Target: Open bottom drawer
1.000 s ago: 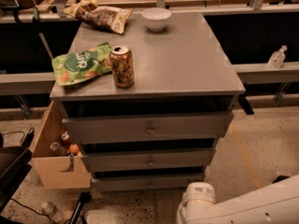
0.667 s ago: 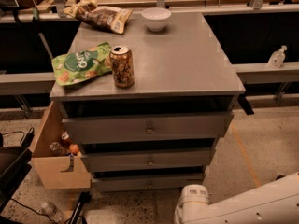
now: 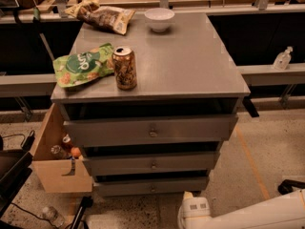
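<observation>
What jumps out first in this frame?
The grey cabinet mid-frame, with three stacked drawers, the bottom drawer lowest. On top, a soda can beside a green snack bag at the left. The white arm shows at bottom right; its claw is at the bottom edge of the frame.

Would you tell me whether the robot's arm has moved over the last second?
Yes: the white arm end has edged left, toward the middle of the bottom drawer. The gripper is at the bottom edge of the frame.
</observation>
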Tool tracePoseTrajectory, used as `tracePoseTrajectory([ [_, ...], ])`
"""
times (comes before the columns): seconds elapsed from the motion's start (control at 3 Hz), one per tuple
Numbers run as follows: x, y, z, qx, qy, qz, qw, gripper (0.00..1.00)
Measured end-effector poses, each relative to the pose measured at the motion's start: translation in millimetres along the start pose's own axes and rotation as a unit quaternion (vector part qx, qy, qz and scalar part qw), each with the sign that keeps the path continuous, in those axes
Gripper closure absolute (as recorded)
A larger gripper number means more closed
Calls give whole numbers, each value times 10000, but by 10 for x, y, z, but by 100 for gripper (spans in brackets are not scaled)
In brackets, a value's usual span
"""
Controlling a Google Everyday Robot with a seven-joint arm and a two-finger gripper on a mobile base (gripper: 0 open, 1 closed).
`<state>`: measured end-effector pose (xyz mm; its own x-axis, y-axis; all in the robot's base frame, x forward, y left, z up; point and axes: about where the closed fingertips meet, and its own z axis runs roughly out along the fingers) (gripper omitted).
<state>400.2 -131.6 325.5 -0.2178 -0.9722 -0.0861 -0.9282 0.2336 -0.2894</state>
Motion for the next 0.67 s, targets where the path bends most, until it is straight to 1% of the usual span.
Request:
tracePoseTrajectory([
  [0.33,-57,-171,-1,343,-97,-351,9988,0],
  [0.67,-59,-197,73,360,-156,-331,9987,0],
])
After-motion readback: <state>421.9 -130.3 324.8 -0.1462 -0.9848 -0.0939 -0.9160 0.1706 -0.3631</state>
